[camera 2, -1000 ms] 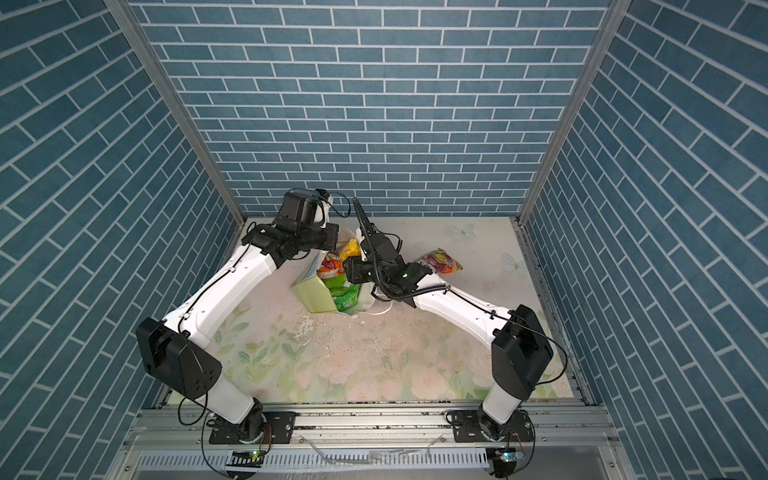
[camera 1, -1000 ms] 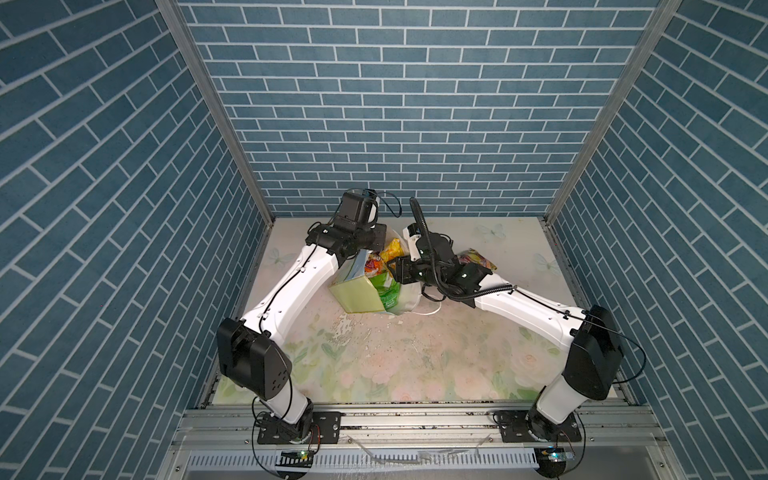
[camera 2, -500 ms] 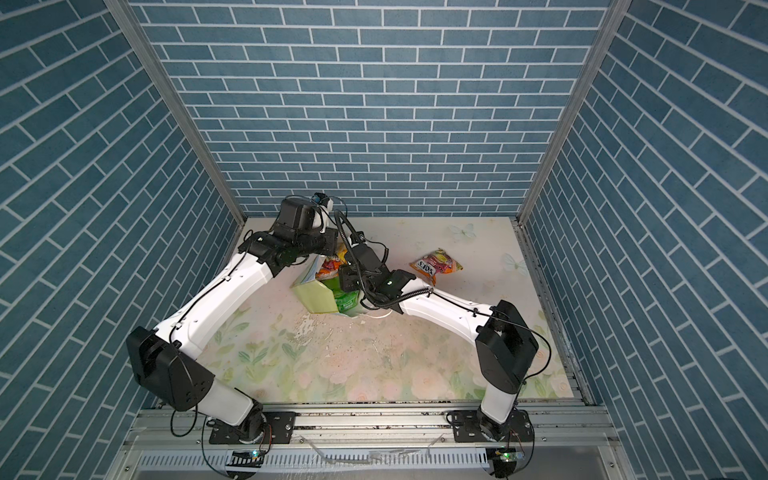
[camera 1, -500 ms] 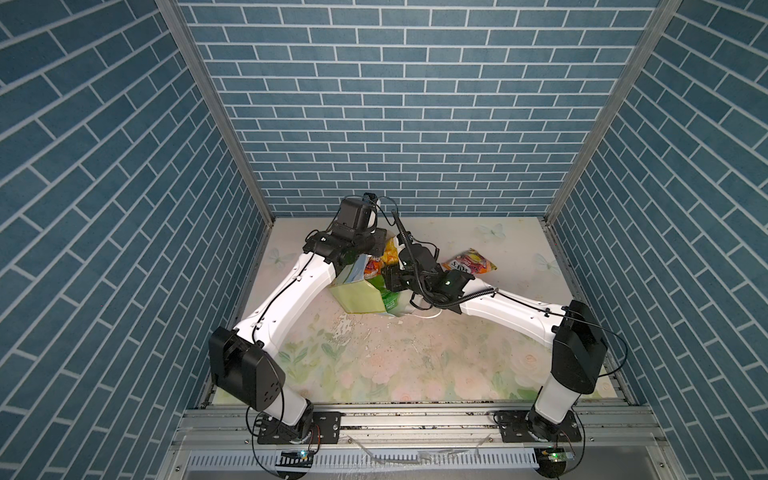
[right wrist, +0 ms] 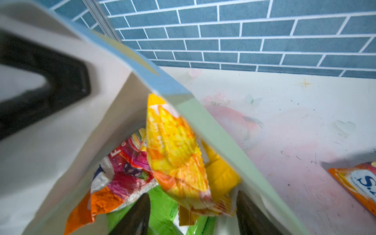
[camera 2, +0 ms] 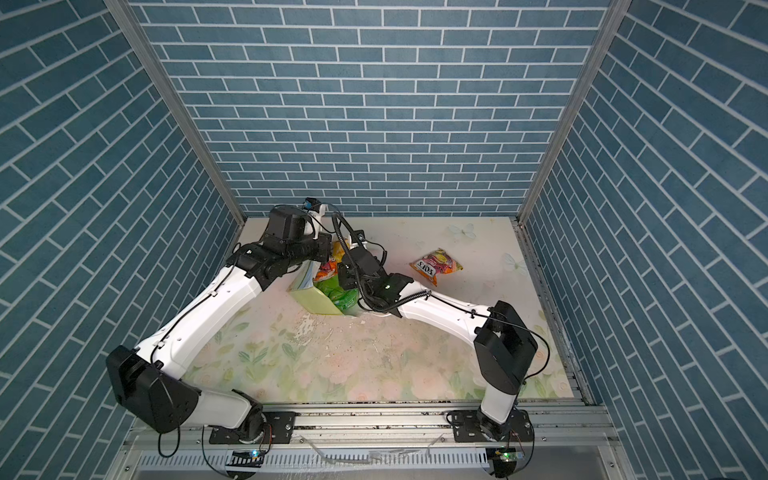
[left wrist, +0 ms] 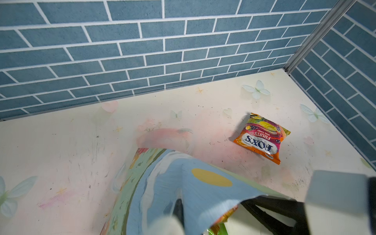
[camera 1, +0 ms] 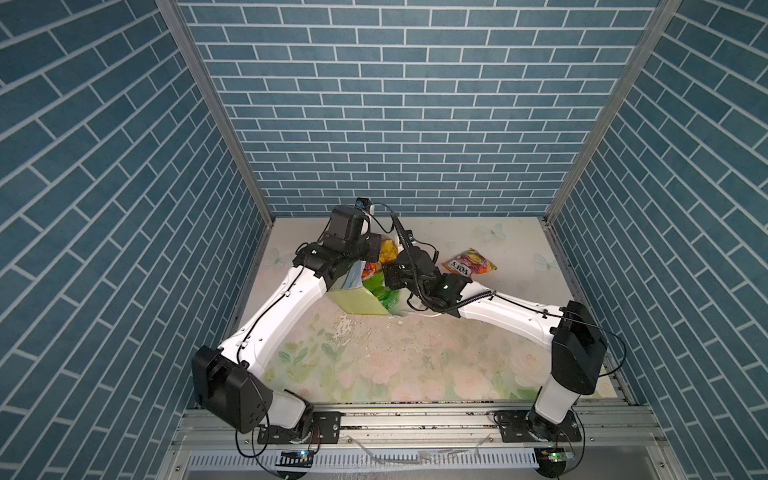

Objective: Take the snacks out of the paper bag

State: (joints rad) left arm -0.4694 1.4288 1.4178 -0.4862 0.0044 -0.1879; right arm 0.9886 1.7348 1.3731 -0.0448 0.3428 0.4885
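Floral worktop (camera 1: 415, 365): left fingers (right wrist: 67, 81) pinch paper bag (camera 1: 357, 300) rim, right fingers (right wrist: 134, 215) wide around yellow packet (right wrist: 175, 158), may snag its wall

Bag mouth: crowded. Your right gripper (right wrist: 192, 194) sits spread inside the paper bag (camera 1: 357, 299), straddling the yellow packet (right wrist: 175, 158); the pink packet (right wrist: 130, 173) and green packet (right wrist: 162, 203) fill the rest.
Bag's left side: blocked by your left arm (camera 1: 291, 307).
Right of the bag: one orange packet (camera 1: 469, 266) lies well apart.
Front of the table (camera 1: 395, 365): open passage.
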